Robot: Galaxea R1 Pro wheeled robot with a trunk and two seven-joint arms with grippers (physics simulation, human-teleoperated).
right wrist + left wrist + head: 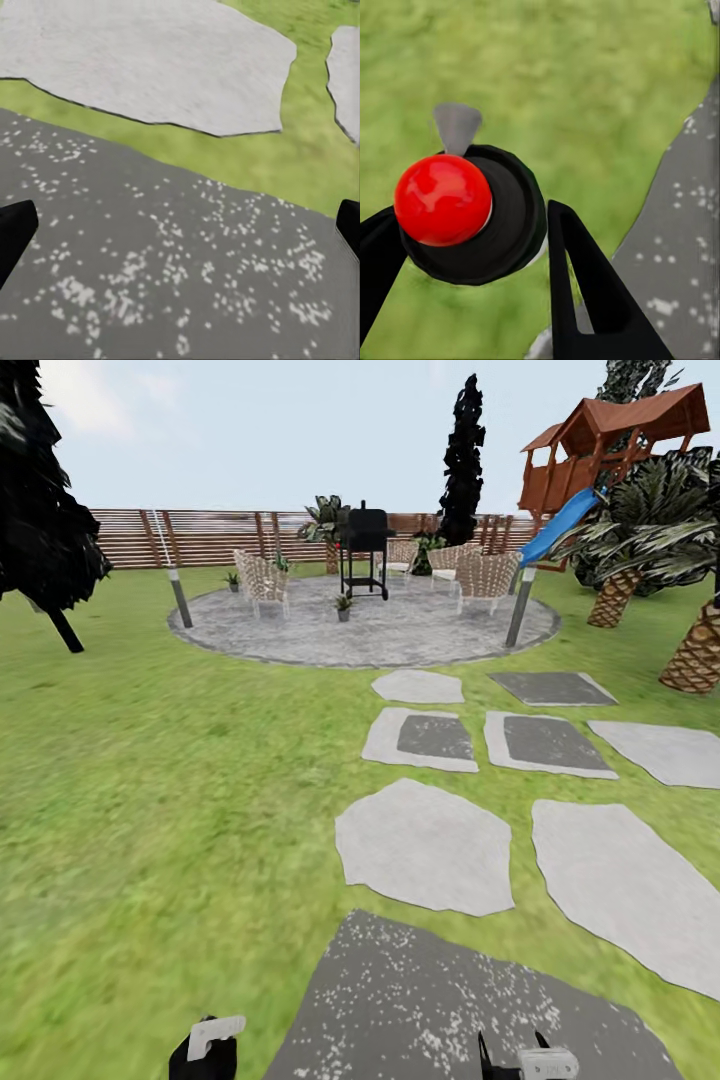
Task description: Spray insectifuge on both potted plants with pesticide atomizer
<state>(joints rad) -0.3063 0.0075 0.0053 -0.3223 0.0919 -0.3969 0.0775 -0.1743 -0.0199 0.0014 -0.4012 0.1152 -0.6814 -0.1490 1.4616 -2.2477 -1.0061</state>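
The garden's round stone patio [420,635] lies ahead across the lawn. Two small potted plants stand on it: one [343,604] in front of the black grill, the other [232,578] at the patio's far left edge. The pesticide atomizer is between my left gripper's fingers. My left gripper [205,1048] hangs low over the grass; in the left wrist view it [472,214] is open, its dark fingers [585,277] spread either side of a black round part with a red dome [442,199] on its front. My right gripper [530,1062] [184,225] is open and empty over a dark speckled slab [165,255].
Stepping stones [425,845] lead from the dark slab [450,1000] to the patio. A black grill [364,550], wicker chairs [262,582], two grey posts [180,600], a slatted fence [210,535], palms [690,650] and a play tower with blue slide [565,525] stand around.
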